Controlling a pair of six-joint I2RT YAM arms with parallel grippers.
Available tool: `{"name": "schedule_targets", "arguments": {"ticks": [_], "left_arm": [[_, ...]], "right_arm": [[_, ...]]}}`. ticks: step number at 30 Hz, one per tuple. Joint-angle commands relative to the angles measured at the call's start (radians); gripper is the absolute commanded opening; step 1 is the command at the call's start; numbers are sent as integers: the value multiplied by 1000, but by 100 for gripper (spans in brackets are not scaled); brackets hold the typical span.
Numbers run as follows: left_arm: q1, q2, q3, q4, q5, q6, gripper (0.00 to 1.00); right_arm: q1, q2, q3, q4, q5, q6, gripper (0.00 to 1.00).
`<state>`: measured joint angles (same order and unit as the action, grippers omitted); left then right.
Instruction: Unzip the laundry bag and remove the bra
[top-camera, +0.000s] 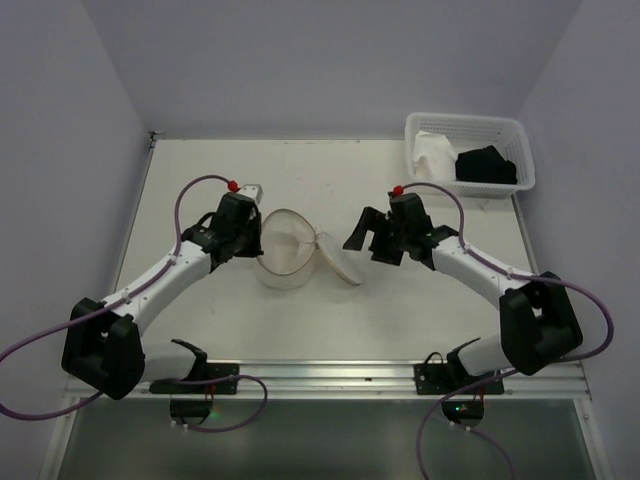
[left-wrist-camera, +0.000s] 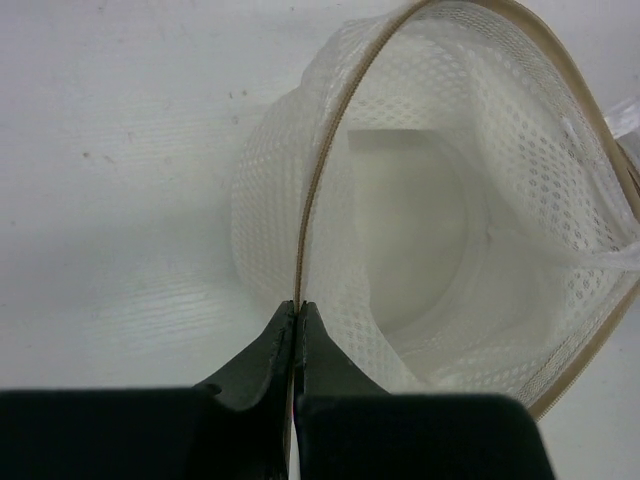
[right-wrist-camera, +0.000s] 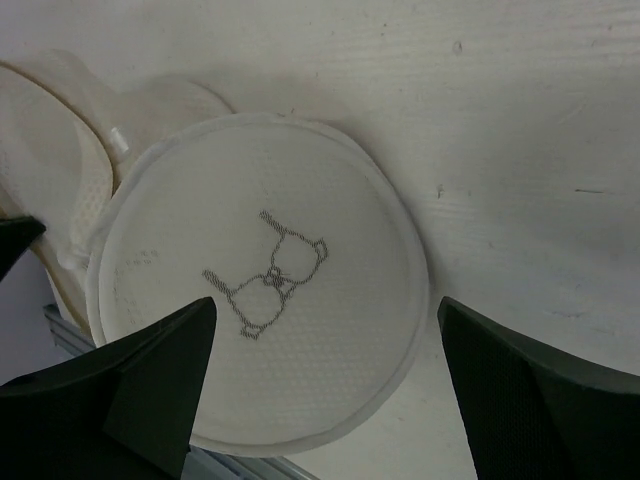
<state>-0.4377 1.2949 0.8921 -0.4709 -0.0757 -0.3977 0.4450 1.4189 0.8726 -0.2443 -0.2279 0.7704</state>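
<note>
In left jaws — laundry bag (left-wrist-camera: 430, 230) rim, pinched.

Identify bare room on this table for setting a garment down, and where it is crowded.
Free: the far strip of table left of the basket, and the near strip between laundry bag and front rail. Crowded: the centre, where the left pincer grips the bag's rim and the open right pincer flanks it.

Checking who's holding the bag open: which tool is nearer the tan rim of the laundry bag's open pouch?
Left. The left tool is pinched shut on that tan rim of the laundry bag. The right tool is open, aimed at the round lid flap, clear of the rim.
</note>
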Motion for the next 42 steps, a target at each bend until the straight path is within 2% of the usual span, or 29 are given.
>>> {"name": "schedule_targets", "arguments": {"ticks": [1, 11, 18, 24, 29, 30, 36, 37, 40, 42], "left_arm": [[13, -25, -18, -49, -59, 39, 0], [30, -45, -19, -92, -87, 56, 0], [31, -31, -25, -34, 7, 19, 0], [31, -9, -42, 8, 70, -6, 0], [31, -9, -55, 20, 71, -9, 0], [31, -9, -64, 21, 71, -7, 0], [31, 7, -100, 43, 71, -6, 0], [31, 12, -105, 48, 71, -4, 0], [31, 32, -114, 66, 71, -4, 0], [31, 52, -113, 78, 100, -7, 0]], "right_arm": [[41, 37, -23, 85, 4, 56, 93], [80, 146, -32, 10, 128, 81, 90], [83, 106, -18, -38, 226, 26, 89], [81, 146, 14, -38, 248, 13, 82], [83, 227, 34, -10, 233, 12, 67], [83, 236, 37, -9, 233, 12, 59], [81, 302, 39, 0, 233, 27, 30], [81, 305, 37, -6, 233, 27, 17], [78, 285, 37, -39, 265, 12, 0], [75, 237, 54, -90, 320, -23, 0]]}}
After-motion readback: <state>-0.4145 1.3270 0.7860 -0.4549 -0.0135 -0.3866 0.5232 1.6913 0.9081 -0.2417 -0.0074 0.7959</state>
